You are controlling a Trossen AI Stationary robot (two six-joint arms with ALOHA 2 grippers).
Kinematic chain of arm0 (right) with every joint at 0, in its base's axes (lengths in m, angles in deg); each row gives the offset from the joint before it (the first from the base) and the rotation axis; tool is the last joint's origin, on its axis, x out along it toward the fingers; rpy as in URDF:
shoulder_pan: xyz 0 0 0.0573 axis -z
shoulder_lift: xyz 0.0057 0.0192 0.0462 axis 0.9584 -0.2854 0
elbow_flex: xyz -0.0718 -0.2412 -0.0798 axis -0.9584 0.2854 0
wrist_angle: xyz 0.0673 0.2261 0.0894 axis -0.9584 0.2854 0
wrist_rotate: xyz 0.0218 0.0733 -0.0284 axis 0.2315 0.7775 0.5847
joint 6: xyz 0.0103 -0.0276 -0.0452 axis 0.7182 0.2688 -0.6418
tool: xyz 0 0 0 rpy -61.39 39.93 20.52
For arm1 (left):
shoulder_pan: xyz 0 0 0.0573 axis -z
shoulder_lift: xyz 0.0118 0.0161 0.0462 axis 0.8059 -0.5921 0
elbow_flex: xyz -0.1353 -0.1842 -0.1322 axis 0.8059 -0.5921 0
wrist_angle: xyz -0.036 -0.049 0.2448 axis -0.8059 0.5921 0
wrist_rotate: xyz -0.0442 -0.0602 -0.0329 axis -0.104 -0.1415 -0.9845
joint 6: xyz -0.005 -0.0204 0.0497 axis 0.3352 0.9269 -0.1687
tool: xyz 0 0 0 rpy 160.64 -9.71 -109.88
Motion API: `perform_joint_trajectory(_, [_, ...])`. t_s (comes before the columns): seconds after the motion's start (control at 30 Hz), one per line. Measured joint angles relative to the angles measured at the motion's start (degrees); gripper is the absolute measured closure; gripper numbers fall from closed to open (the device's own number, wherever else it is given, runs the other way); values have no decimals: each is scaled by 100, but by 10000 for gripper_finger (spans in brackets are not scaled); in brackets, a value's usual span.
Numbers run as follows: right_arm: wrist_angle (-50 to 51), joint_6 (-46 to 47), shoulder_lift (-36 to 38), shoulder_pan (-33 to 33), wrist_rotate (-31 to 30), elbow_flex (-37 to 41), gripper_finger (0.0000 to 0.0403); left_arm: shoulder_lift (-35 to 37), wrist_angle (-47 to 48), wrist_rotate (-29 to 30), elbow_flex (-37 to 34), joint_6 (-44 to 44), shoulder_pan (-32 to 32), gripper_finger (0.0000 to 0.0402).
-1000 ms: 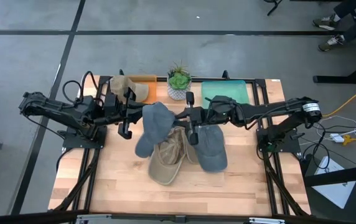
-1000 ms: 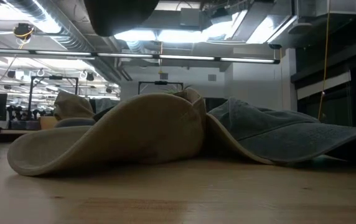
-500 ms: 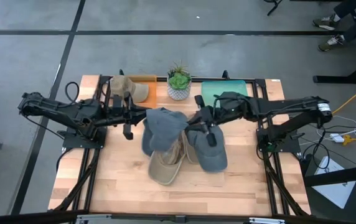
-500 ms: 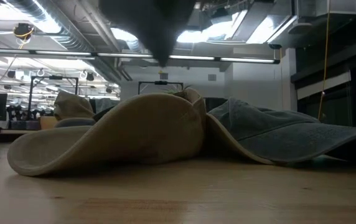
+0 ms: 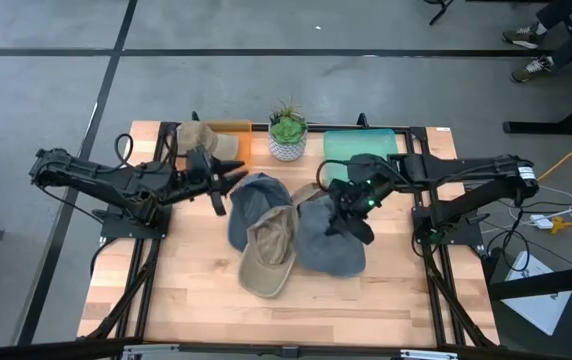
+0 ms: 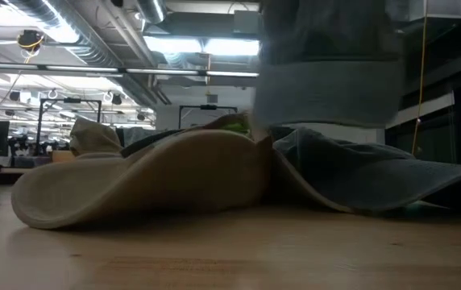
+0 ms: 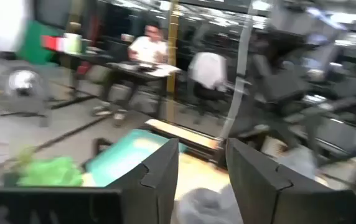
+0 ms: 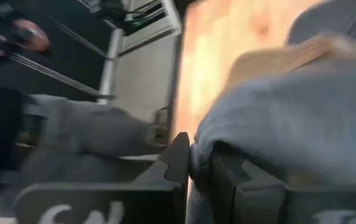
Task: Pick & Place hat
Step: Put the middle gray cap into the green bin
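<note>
Left of the potted plant (image 5: 287,131), my left gripper (image 5: 228,180) stands with fingers apart and empty. The blue hat (image 5: 254,200) hangs in the air over the right of the hat (image 5: 269,250) pile; my right gripper (image 5: 328,200) pinches its fabric. Placing remains unfinished, I judge.

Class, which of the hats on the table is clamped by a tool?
The blue-grey hat held over the pile's right: the right tool pinches its fabric. The others lie free.

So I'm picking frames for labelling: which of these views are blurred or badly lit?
High view: sharp, evenly lit. Low view: the lifted grey hat is a blur against bright ceiling lights. Left wrist view: the whole room is motion-smeared. Right wrist view: soft, with grey fabric pinched in the right gripper.
</note>
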Motion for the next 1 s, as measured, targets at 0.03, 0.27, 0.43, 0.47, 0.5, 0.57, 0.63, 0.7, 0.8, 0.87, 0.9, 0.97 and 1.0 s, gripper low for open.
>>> perform_joint_trajectory(0.03, [6, 221, 0, 28, 52, 0, 364, 0, -8, -174, 0, 0, -1, 268])
perform_joint_trajectory(0.27, [24, 805, 0, 375, 687, 0, 372, 2, -44, -580, 0, 250, 0, 270])
perform_joint_trajectory(0.43, [17, 785, -16, 637, 752, 0, 372, -196, -494, -991, -2, 293, 1, 275])
perform_joint_trajectory(0.47, [11, 763, -28, 673, 750, -2, 372, -304, -703, -1064, -2, 291, -1, 274])
perform_joint_trajectory(0.5, [11, 740, -34, 701, 734, -2, 371, -435, -914, -1116, -2, 291, -17, 274])
perform_joint_trajectory(0.57, [-6, 655, -50, 736, 659, -2, 370, -722, -1162, -1227, -2, 291, -98, 271])
perform_joint_trajectory(0.63, [-41, 614, -62, 765, 595, -4, 370, -1033, -1334, -1336, -2, 320, -182, 267])
perform_joint_trajectory(0.7, [-16, 605, -63, 789, 389, -4, 371, -1325, -1355, -1381, 28, 462, -271, 262])
perform_joint_trajectory(0.8, [-15, 599, -63, 880, -57, -4, 371, -1725, -1307, -1609, 220, 579, -362, 257])
perform_joint_trajectory(0.87, [-15, 612, -40, 1014, -198, -4, 371, -1915, -1330, -1946, 375, 522, -401, 256])
perform_joint_trajectory(0.9, [-17, 612, -13, 1088, -245, -4, 371, -1993, -1333, -2109, 437, 480, -414, 256])
perform_joint_trajectory(0.97, [30, 608, 127, 1242, -268, -4, 371, -2115, -1326, -2345, 525, 406, -417, 258])
perform_joint_trajectory(1.0, [63, 588, 216, 1317, -271, -4, 370, -2144, -1324, -2400, 550, 396, -419, 258])
